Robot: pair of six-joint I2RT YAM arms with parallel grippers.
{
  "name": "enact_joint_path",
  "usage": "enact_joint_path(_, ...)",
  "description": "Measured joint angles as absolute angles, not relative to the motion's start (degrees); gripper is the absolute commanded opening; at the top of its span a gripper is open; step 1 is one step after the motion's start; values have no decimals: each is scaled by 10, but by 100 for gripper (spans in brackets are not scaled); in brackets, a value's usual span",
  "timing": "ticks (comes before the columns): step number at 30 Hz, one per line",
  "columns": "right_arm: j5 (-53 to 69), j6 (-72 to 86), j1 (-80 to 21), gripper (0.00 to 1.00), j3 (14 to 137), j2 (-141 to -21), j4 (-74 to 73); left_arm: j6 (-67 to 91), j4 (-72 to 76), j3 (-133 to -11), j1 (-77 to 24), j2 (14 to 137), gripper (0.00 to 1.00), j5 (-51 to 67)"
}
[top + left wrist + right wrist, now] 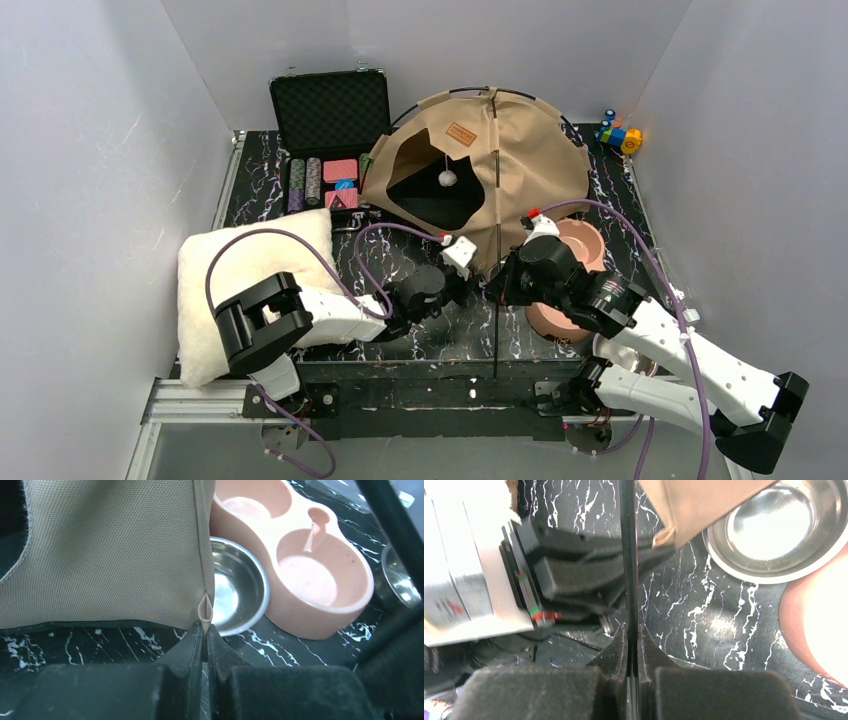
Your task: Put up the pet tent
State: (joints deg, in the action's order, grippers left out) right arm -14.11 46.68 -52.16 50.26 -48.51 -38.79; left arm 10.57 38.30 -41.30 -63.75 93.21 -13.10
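Observation:
The tan canvas pet tent [520,165] stands half raised at the back middle, with its cat-head doorway, brown label [461,134] and white pom-pom [447,178]. One thin black pole [495,300] runs from the tent top down to the table's near edge. My left gripper [205,628] is shut on the small fabric loop [205,607] at the tent's near bottom corner. My right gripper [633,630] is shut on the black pole [628,555], just right of the left gripper. In the top view the two grippers [462,262] [503,285] meet at that corner.
A pink double pet bowl holder [582,245] and a steel bowl [235,587] sit right of the tent corner. A fluffy cream cushion [250,290] lies at the left. An open black case [330,110] with poker chips stands at the back left; a toy [620,135] at the back right.

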Motion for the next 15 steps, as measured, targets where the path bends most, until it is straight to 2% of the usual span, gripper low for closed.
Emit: enact_joint_path(15,-190,406,-476,1,560,-558,-294,135,482,-314,-740,898,0,-248)
